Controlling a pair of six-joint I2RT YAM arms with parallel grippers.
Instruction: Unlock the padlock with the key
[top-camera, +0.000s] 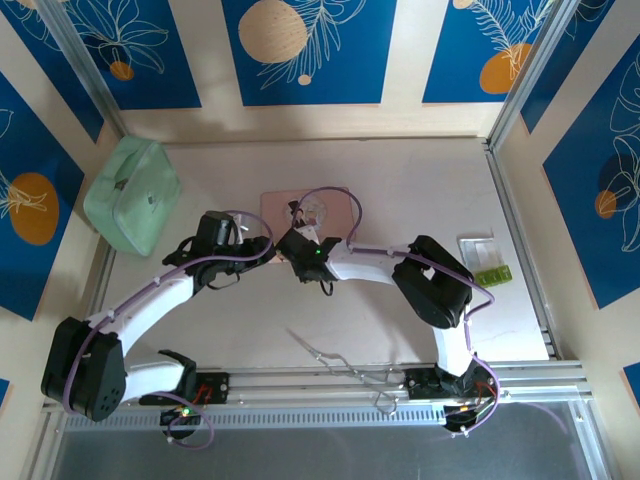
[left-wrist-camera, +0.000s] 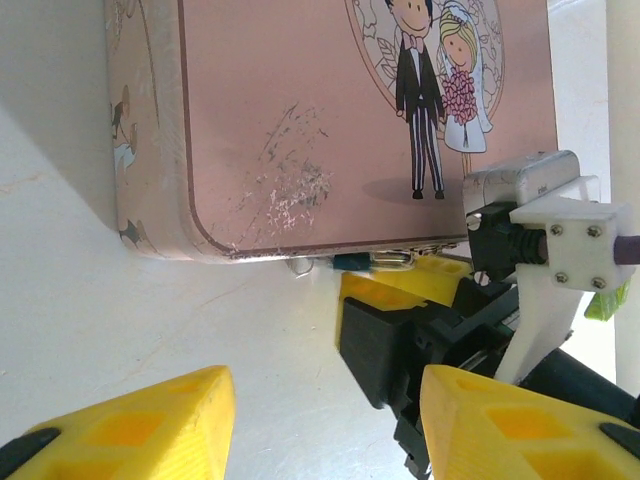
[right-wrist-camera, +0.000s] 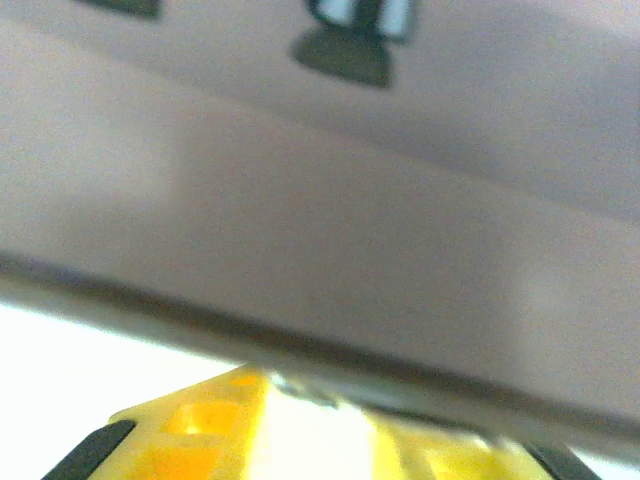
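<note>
Blue padlock (left-wrist-camera: 352, 262) lies on the table (left-wrist-camera: 120, 300) against the near edge of the pink box (left-wrist-camera: 300, 110). You see only a sliver of it; the rest is masked by the right gripper (left-wrist-camera: 405, 280). The right wrist view is blurred: box wall, yellow fingers (right-wrist-camera: 200, 425), a silvery smudge between them. You cannot tell whether those jaws grip anything. Your left gripper (left-wrist-camera: 320, 425) hovers off the box's near-left corner, jaws apart, nothing between. Both arms bend inward toward the box. Left of the box: green pouch (top-camera: 130, 195). Nearer than the box: thin wire tool (top-camera: 322, 352). Behind it: blue leaf-print panels (top-camera: 300, 50).
</note>
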